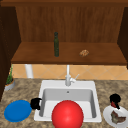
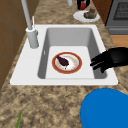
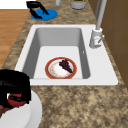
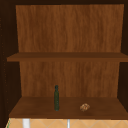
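Observation:
My left hand (image 1: 36, 103) hovers at the sink's left rim beside a blue plate (image 1: 17, 110), fingers relaxed and holding nothing. In the left side view the left hand (image 2: 108, 60) reaches over the rim of the sink (image 2: 105, 75). In the right side view this hand (image 3: 36, 8) hangs above the blue plate (image 3: 47, 15). My right hand (image 1: 115, 99) is curled round a small red object (image 3: 15, 99) just above a white plate (image 1: 108, 117) that carries a brown piece of food. A red-rimmed plate (image 2: 66, 62) with dark food lies in the basin.
A large red round shape (image 1: 67, 115) covers the sink's front in the front view. The faucet (image 1: 68, 77) stands behind the basin. On the shelf are a green bottle (image 4: 56, 98) and a brown lump (image 4: 84, 107). A potted plant (image 1: 9, 81) sits far left.

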`<state>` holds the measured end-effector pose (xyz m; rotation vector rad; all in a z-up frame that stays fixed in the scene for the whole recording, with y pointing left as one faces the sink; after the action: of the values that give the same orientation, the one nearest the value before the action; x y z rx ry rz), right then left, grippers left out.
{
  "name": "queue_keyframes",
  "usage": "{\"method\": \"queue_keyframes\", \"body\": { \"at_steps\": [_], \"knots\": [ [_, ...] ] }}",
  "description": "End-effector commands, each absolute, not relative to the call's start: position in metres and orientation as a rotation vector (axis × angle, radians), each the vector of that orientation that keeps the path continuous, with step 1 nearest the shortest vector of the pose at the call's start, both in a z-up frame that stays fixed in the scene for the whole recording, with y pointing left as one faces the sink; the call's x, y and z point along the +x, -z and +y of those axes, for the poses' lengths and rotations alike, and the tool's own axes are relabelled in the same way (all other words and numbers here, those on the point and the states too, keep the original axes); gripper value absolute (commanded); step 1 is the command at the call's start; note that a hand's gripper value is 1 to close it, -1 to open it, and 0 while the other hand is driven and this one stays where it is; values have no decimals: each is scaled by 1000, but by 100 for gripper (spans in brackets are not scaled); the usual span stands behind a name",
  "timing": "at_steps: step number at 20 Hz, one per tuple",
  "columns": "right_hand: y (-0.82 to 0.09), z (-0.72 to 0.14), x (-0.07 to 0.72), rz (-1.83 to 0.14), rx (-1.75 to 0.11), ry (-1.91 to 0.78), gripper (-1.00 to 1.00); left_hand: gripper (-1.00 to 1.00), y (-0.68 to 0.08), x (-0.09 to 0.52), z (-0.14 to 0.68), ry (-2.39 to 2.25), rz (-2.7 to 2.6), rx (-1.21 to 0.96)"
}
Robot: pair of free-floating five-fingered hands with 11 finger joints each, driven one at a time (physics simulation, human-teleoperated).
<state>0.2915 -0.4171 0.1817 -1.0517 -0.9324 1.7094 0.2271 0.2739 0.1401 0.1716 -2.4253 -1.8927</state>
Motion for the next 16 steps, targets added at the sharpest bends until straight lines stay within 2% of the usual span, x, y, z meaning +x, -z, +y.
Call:
{"method": "queue_keyframes", "body": {
  "at_steps": [1, 16],
  "knots": [
    [-201, -391, 288, -923, -1030, -1696, 100, 0, -140, 227, 274, 1893, -2425, 172],
    [-278, -282, 284, -883, -983, -1718, 100, 0, -140, 227, 274, 1893, -2425, 172]
  ]
}}
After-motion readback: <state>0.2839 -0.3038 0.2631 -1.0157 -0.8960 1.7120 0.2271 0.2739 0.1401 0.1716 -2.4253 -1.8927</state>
